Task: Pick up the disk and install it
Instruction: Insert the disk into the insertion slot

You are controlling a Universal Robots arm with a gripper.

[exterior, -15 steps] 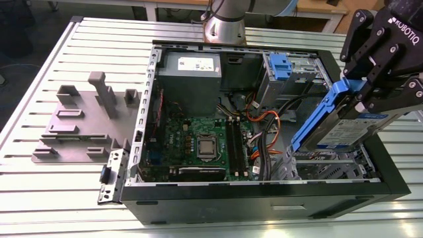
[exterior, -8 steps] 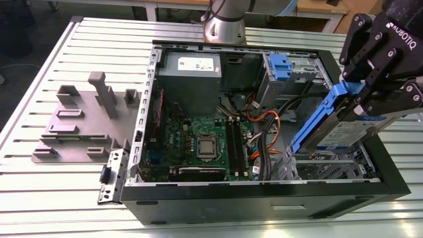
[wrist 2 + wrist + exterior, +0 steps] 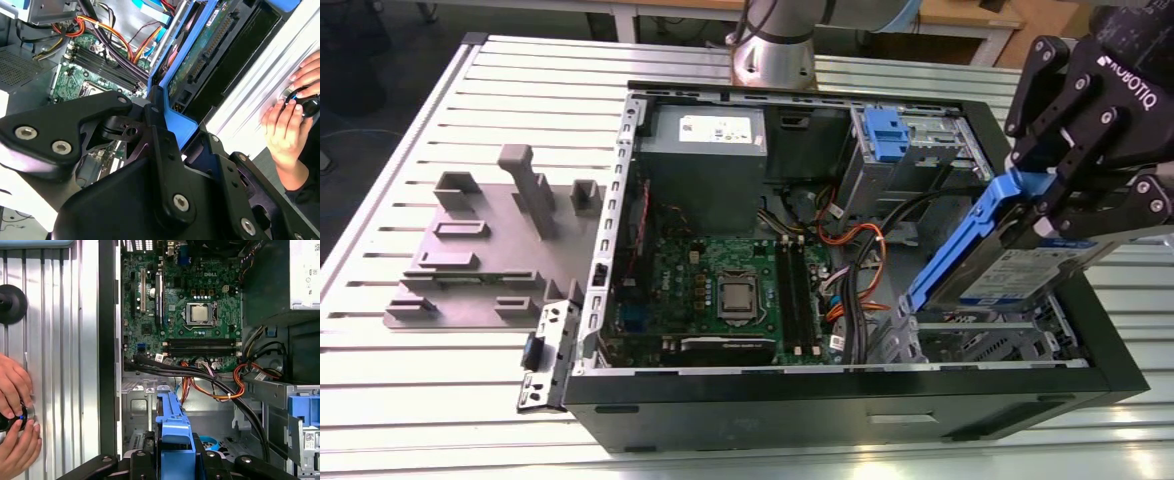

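In the exterior view my gripper (image 3: 1071, 203) is shut on the upper end of the disk (image 3: 1017, 276), a silver drive with a white-and-blue label in a blue carrier frame. The disk hangs steeply tilted, its lower end at the metal drive cage (image 3: 987, 335) in the near corner of the open computer case (image 3: 854, 405), on the exterior view's right. The second wrist view shows the disk's green underside (image 3: 200, 55) and its blue frame between my black fingers (image 3: 160, 145). The first wrist view shows the blue frame (image 3: 172, 427) edge-on above the case floor.
Inside the case lie the motherboard (image 3: 734, 290), orange and black cables (image 3: 847, 245), a grey power supply (image 3: 707, 135) and another blue carrier (image 3: 887, 135) in the far bay. A grey fixture (image 3: 480, 250) sits on the slatted table. A person's hands (image 3: 15, 405) rest on a knob beside the case.
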